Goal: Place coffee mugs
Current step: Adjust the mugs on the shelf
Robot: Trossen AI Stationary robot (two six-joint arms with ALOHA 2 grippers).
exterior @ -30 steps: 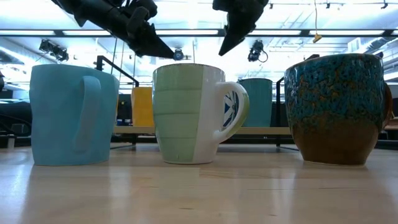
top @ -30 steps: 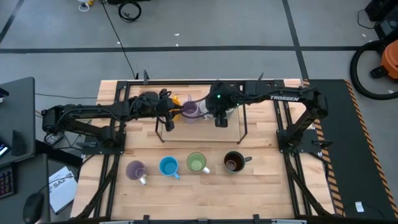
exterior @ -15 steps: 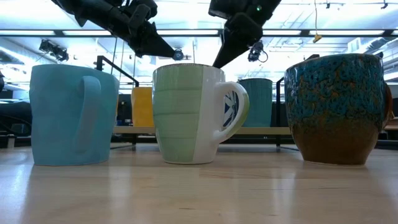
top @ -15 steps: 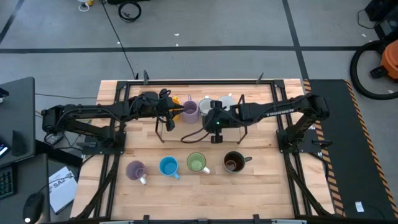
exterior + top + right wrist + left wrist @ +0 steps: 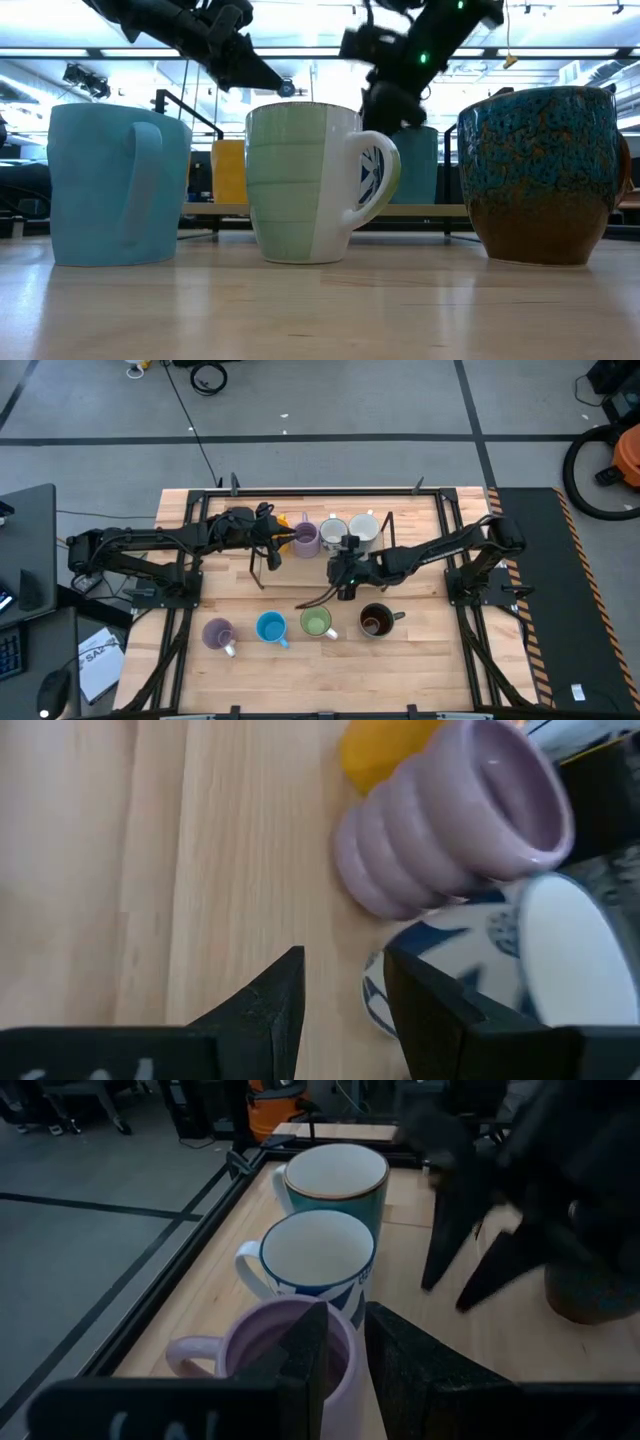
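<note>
Mugs stand in two rows on the wooden counter (image 5: 420, 650). Near the front edge there are four: a lavender mug (image 5: 217, 633) closest to the left edge, then a bright blue mug (image 5: 270, 627), a light green mug (image 5: 316, 622) and a dark brown-black mug (image 5: 376, 620), each a little apart from the next. Toward the back edge, inside a black wire frame (image 5: 388, 550), stand four more: an orange mug (image 5: 288, 524) mostly hidden under the left arm, a purple mug (image 5: 306, 538), a white patterned mug (image 5: 333, 530) and a pale white-teal mug (image 5: 364, 525), all close together. The left gripper (image 5: 272, 548) is at the left end of this back row, and in the left wrist view its two fingers (image 5: 305, 1348) stand with a narrow gap between them, both in the air above the purple mug, and the rim is not between them. The right gripper (image 5: 346, 582) hangs over the middle of the counter, between the two rows and just behind the light green mug. In the right wrist view its fingers (image 5: 272, 995) are apart and hold nothing, with bare wood under them and the purple mug and the white patterned mug close beyond. In the low view the bright blue, light green and dark brown-black mugs stand upright in front, and both arms show above them.
</note>
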